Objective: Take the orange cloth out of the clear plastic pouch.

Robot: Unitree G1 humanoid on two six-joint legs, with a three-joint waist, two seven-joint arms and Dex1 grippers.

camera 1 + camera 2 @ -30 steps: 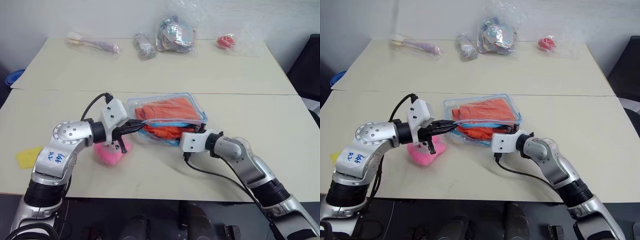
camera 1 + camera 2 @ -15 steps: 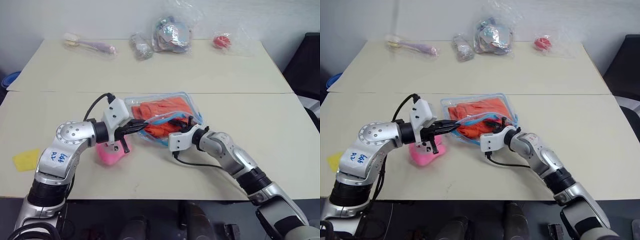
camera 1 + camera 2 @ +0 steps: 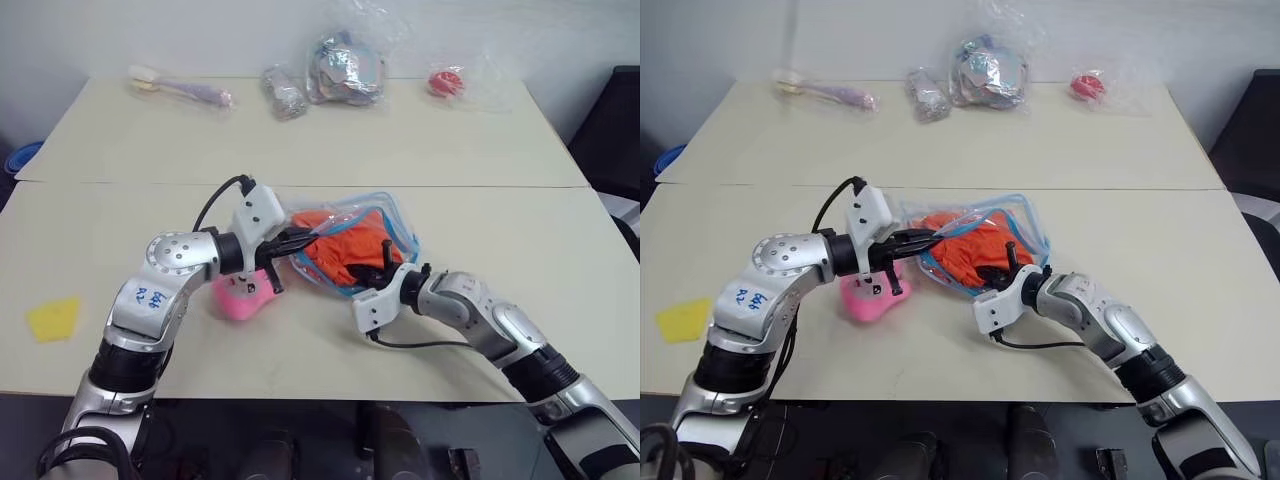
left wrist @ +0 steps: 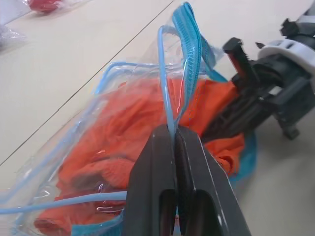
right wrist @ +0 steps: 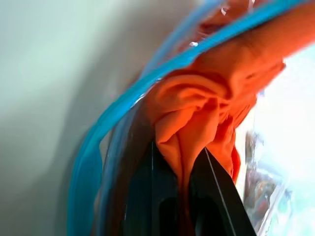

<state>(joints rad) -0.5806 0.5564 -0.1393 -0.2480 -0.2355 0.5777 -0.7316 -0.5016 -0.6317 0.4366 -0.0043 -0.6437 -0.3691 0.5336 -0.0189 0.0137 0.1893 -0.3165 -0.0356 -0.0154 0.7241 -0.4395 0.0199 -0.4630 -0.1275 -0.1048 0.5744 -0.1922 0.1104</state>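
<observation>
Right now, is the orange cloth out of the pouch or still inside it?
Mostly inside. The orange cloth bulges at the clear plastic pouch's mouth, pinched by the right gripper; the left gripper clamps the zip edge.

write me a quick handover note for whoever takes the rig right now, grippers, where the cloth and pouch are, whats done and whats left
Left gripper: shut on the blue zip edge of the clear plastic pouch, holding the mouth up and open.
Right gripper: reaching into the pouch mouth, shut on a fold of the orange cloth.
Both lie mid-table, on the near table, beside the pink plush toy.
Done: pouch opened, cloth gripped.
Left: the cloth is mostly inside the pouch; draw it out with the right arm while the left holds the edge, then set it on the table.
</observation>
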